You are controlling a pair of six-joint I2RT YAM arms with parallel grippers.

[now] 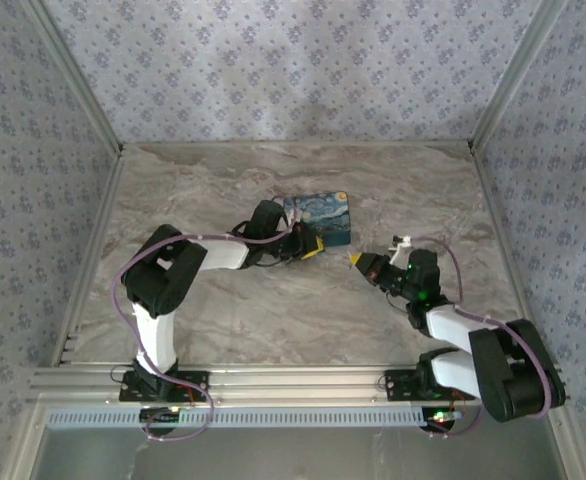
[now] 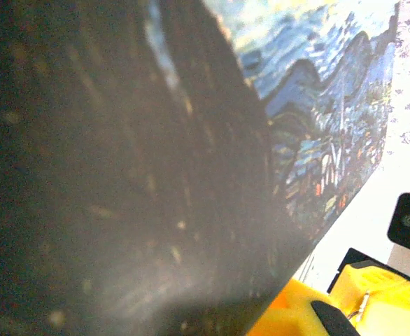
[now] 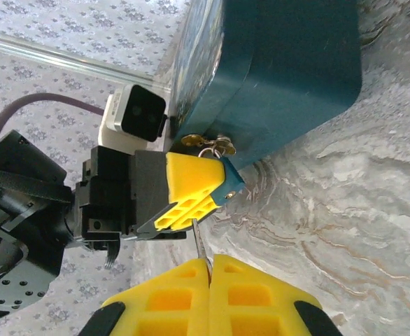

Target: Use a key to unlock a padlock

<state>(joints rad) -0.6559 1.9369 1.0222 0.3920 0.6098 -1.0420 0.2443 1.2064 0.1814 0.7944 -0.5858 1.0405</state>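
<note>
What I take to be the small blue-teal padlock [image 3: 191, 142] hangs at the edge of the teal rectangular tin box [image 3: 289, 77] with a swirling night-sky painting on its lid, a ring and loose brass bits just beside it. It is small and partly hidden, so I cannot make out the keyhole. The thin silvery key [image 3: 199, 241] points toward it, near but apart. Its blade is pinched in my right gripper [image 3: 208, 269], whose yellow fingers are clenched flat together on it. My left gripper [image 1: 311, 250] holds the lock at the box's edge.

To insert the key well, I judge I should line the blade up with the keyway before pushing. I should advance slowly and let my left side steady the lock so it cannot swing away.

The box is shut and rests on the grey marbled tabletop [image 1: 273, 310]; whatever it holds is hidden.
</note>
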